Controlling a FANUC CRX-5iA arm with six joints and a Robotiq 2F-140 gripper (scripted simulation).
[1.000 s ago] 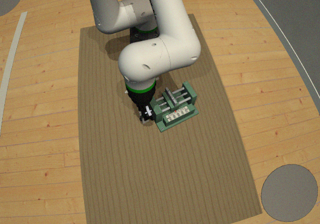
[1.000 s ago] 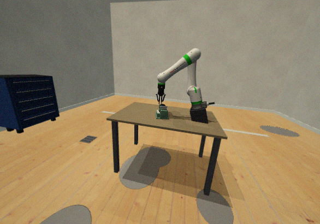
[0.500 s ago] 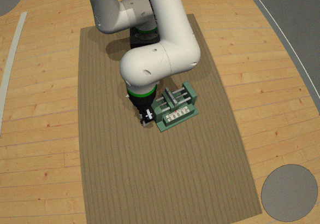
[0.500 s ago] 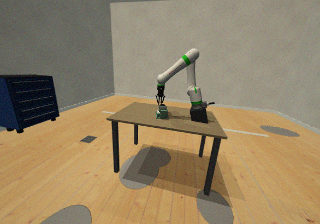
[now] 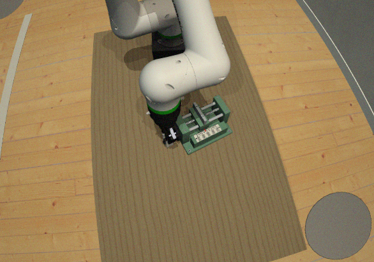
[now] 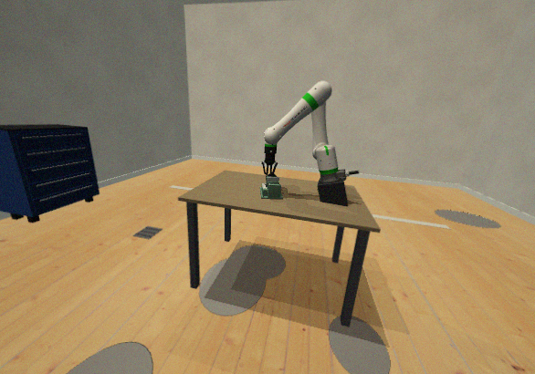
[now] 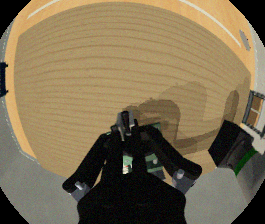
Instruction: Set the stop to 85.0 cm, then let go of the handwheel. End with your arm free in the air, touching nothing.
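Note:
The green stop device (image 5: 226, 112) (image 6: 274, 192) stands on the table. Its stop (image 5: 200, 114), a green carriage with a grey plate, sits on the rods about midway between the end blocks. A red pointer (image 5: 205, 130) stands near the middle of the pale scale (image 5: 208, 134); its numbers are too small to read. My gripper (image 5: 168, 143) (image 6: 270, 174) (image 7: 126, 116) points down beside the device's left end block in the top view. Its fingers are nearly together, shut on the handwheel's grip as far as I can tell. The gripper hides most of the handwheel.
My forearm and wrist hang close over the device's left end in the top view. The arm's black base (image 5: 163, 48) (image 6: 332, 192) stands on the brown table top (image 5: 191, 204) (image 6: 219, 192). A blue drawer cabinet (image 6: 55, 169) stands on the floor away from the table.

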